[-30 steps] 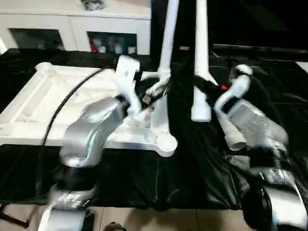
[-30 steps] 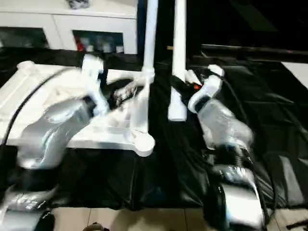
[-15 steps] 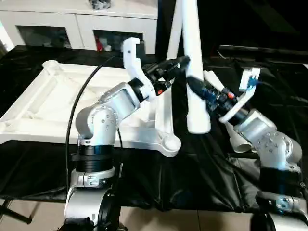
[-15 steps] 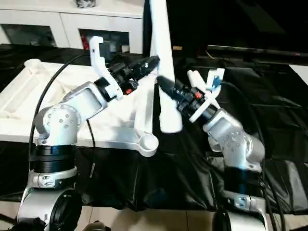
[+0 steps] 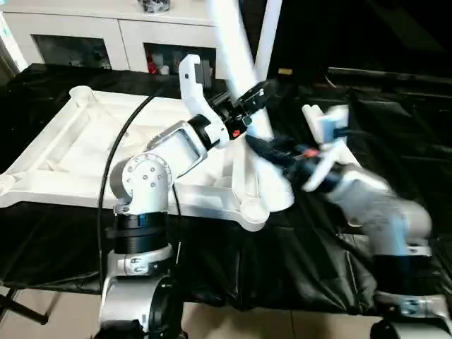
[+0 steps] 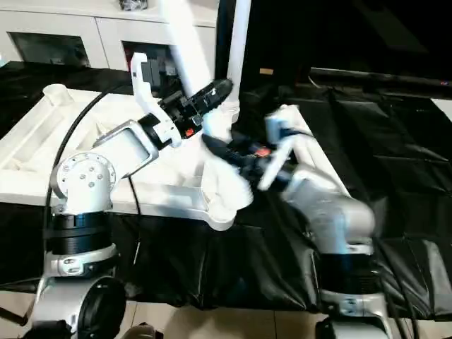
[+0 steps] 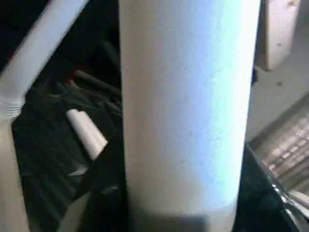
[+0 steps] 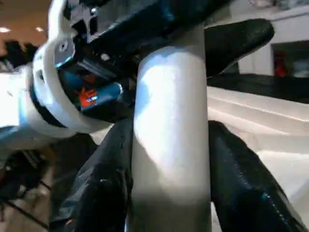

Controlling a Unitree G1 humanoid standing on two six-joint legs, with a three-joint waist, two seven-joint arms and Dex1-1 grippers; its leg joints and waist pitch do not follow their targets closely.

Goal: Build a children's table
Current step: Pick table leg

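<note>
The children's table's white tabletop (image 5: 49, 180) lies upside down on black cloth, ribs up. One white leg (image 5: 271, 32) stands upright in its far right corner socket. My right gripper holds a second leg (image 5: 227, 39), which leans with its top toward my left. Its lower end hangs just right of the near right corner socket (image 5: 251, 212). My left gripper (image 5: 248, 104) is half open at this leg higher up, and my right gripper (image 5: 272, 150) is shut on it lower down. The leg (image 8: 171, 135) sits tight between the black fingers (image 8: 239, 179) in the right wrist view. It also stands close in the left wrist view (image 7: 183, 96).
A white glass-door cabinet (image 5: 127, 32) stands behind the table. Black cloth (image 5: 318, 247) covers the work surface, with its front edge and the floor (image 5: 56, 311) close to me. A black cable (image 5: 116, 148) loops over the tabletop from my left arm.
The held leg has tipped from near upright to leaning left. Its lower end swung down toward the near right corner socket, and my right arm moved left with it.
</note>
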